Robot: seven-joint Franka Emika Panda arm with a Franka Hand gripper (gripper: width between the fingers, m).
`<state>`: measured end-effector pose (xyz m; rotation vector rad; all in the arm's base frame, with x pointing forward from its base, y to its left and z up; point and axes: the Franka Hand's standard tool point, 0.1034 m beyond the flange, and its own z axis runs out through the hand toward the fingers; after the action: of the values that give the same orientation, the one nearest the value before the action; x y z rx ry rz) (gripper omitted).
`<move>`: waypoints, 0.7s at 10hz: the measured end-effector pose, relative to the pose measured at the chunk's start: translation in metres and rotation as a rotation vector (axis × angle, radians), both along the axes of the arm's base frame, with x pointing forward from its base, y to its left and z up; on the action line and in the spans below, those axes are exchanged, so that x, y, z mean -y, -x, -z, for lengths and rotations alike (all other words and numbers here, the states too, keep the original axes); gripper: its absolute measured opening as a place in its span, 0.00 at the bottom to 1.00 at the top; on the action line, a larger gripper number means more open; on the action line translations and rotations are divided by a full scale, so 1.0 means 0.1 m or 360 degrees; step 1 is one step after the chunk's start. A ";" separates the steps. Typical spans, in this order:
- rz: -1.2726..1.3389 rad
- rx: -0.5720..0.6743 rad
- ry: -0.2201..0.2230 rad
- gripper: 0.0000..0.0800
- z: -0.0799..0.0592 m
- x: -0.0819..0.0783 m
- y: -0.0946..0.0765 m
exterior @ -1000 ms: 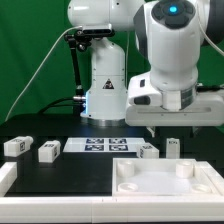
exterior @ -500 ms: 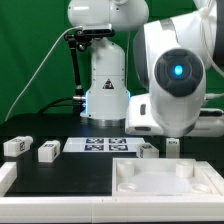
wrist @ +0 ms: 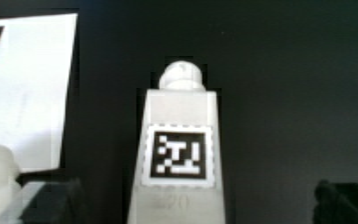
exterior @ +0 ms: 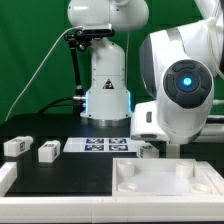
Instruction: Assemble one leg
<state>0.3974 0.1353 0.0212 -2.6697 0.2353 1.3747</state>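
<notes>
Exterior view, placed off the marker board (exterior: 100, 145), from the exterior view's left:
- Far leg (exterior: 14, 146) lies well off the board's left end.
- Second leg (exterior: 47, 152) sits just beside that end.
- Third leg (exterior: 148, 150) sits at the board's right end, almost wholly in view below the lowered arm.
- Square tabletop (exterior: 165, 178) lies in front of the board. No leg is seated in the corners that show.

Wrist view:
- Target leg (wrist: 179, 150) lies flat near the board, tag up. Cannot tell whether it is the third leg.
- Gripper (wrist: 194, 198) is spread wide, with its fingertips (wrist: 345, 195) on either side of the leg and clear of it.

Progress, as a judgement: early. Grasping, carrying and fitting are all left to do.
</notes>
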 end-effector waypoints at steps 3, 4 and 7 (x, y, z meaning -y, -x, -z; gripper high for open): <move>0.0006 0.0067 0.0023 0.81 0.11 -0.04 -0.01; 0.0002 0.0065 0.0023 0.81 0.12 -0.05 0.00; 0.0001 0.0066 0.0022 0.66 0.11 -0.05 0.00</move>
<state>0.3978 0.1405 0.0098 -2.7060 0.2426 1.3207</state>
